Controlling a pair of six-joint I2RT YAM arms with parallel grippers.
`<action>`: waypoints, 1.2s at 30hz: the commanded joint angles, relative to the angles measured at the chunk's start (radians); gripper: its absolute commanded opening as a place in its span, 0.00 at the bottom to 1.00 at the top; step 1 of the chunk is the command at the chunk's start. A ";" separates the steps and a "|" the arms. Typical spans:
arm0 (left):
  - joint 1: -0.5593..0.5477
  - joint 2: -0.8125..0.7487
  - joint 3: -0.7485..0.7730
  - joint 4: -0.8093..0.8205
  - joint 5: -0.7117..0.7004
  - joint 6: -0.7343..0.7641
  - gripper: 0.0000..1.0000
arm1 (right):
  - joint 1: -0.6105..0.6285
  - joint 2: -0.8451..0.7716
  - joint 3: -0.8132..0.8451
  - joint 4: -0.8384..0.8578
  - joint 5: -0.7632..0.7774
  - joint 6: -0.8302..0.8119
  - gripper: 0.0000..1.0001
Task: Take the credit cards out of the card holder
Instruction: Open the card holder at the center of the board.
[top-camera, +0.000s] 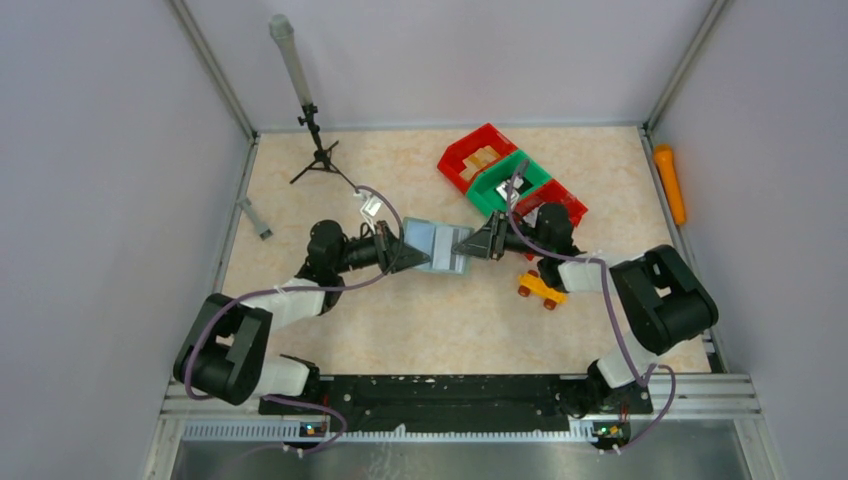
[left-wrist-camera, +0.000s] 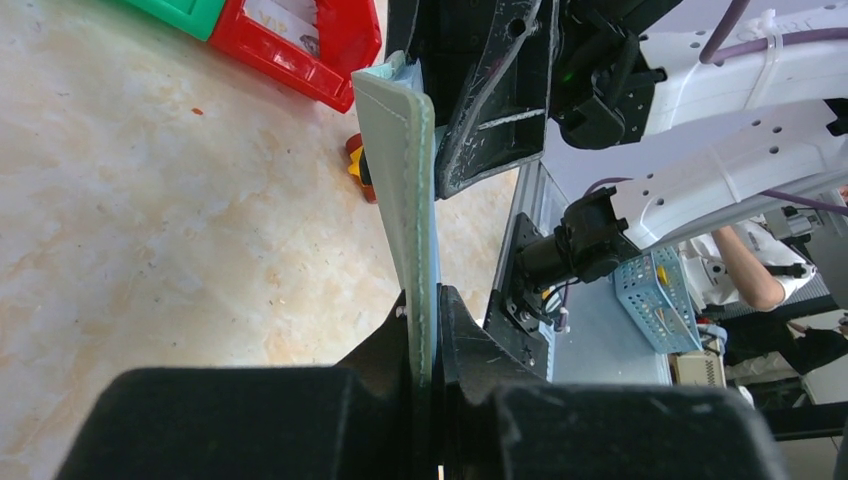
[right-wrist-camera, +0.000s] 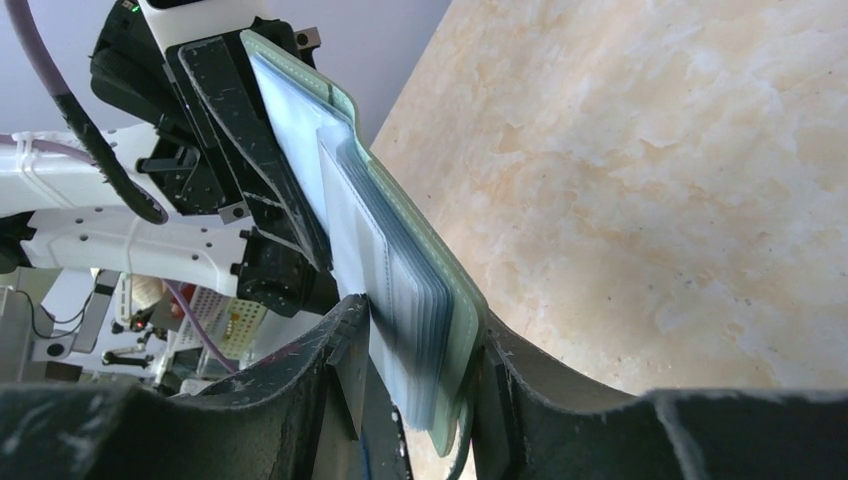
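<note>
The grey-green card holder (top-camera: 437, 245) hangs above the table's middle, held from the left side. My left gripper (top-camera: 408, 250) is shut on its left edge. In the left wrist view the thin cover (left-wrist-camera: 405, 170) is pinched edge-on between that gripper's (left-wrist-camera: 425, 310) jaws. From the right, my right gripper (top-camera: 468, 243) is part open around the opposite edge. In the right wrist view the holder (right-wrist-camera: 400, 250) stands partly open, showing a stack of clear sleeves, and my right gripper (right-wrist-camera: 420, 350) is part open around the sleeves and outer cover. The credit cards are hidden.
Red bins (top-camera: 478, 152) (top-camera: 555, 200) and a green bin (top-camera: 510, 180) stand at the back right, just behind the right gripper. A yellow toy car (top-camera: 540, 290) lies below the right wrist. A small tripod (top-camera: 318, 150) stands back left. An orange tool (top-camera: 670, 185) lies beyond the right edge.
</note>
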 joint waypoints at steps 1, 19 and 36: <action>-0.021 -0.002 0.029 0.085 0.044 0.010 0.04 | 0.017 0.011 0.009 0.091 -0.036 0.007 0.40; 0.035 -0.088 0.023 -0.186 -0.180 0.117 0.00 | 0.029 -0.045 0.009 0.001 0.003 -0.067 0.49; 0.042 -0.043 0.025 -0.100 -0.097 0.060 0.01 | 0.029 -0.036 0.016 0.001 -0.004 -0.067 0.24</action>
